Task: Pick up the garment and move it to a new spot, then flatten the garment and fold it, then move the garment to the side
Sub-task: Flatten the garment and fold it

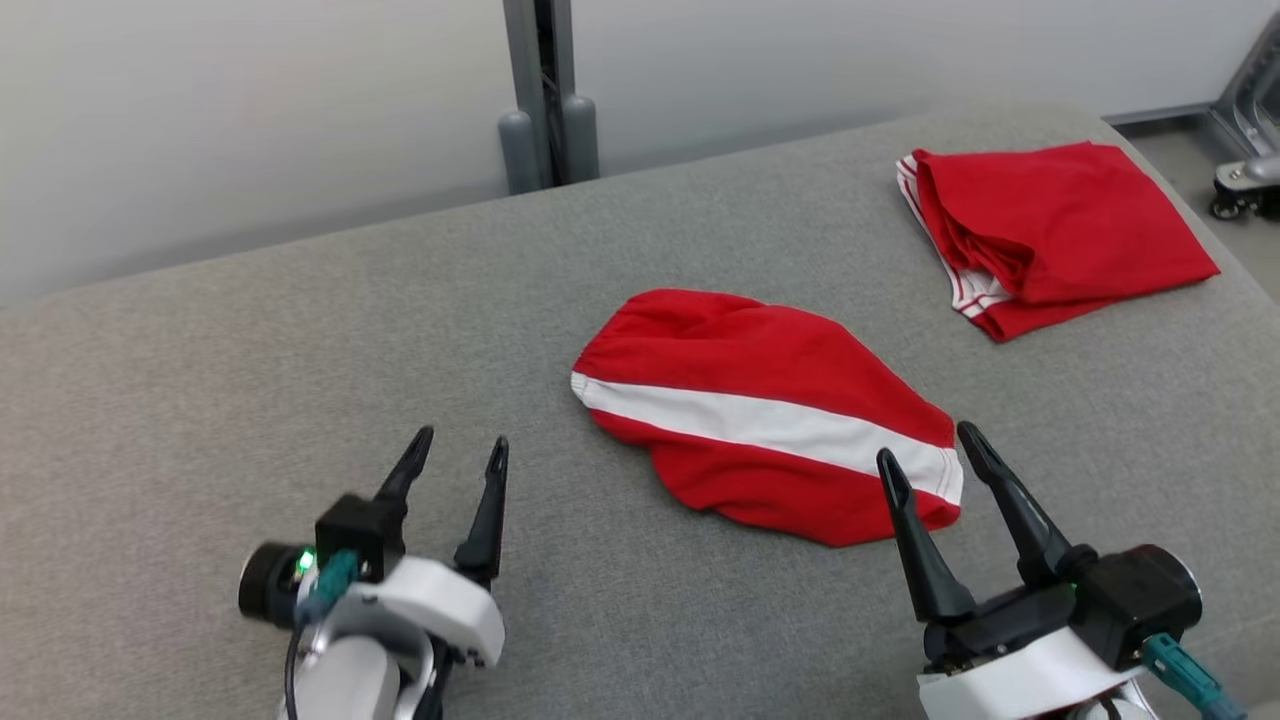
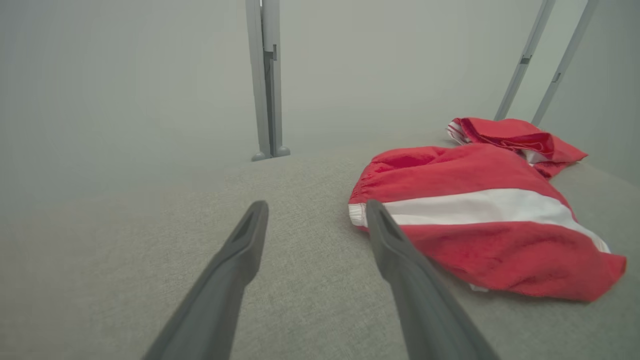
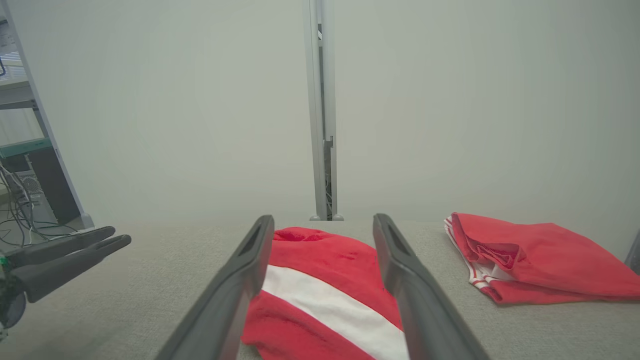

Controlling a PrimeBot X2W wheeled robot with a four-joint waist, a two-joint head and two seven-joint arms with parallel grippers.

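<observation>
Garment (image 1: 765,415) lies ungripped; left tool (image 1: 462,438) and right tool (image 1: 926,442) gape wide, empty.

The left gripper (image 1: 462,437) and right gripper (image 1: 926,442) have long, dark, pointy fingers (image 1: 920,550). Behind them sit white shells (image 1: 440,600), round black cameras (image 1: 265,582) and teal cable plugs (image 1: 1185,675).

No readable text, label, brand, number or sign on anything in view.

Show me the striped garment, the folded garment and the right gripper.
striped garment (image 1: 760,425), head view, white stripe.
folded garment (image 1: 1070,220), head view, top layer.
right gripper (image 1: 929,445), head view, between fingertips.
</observation>
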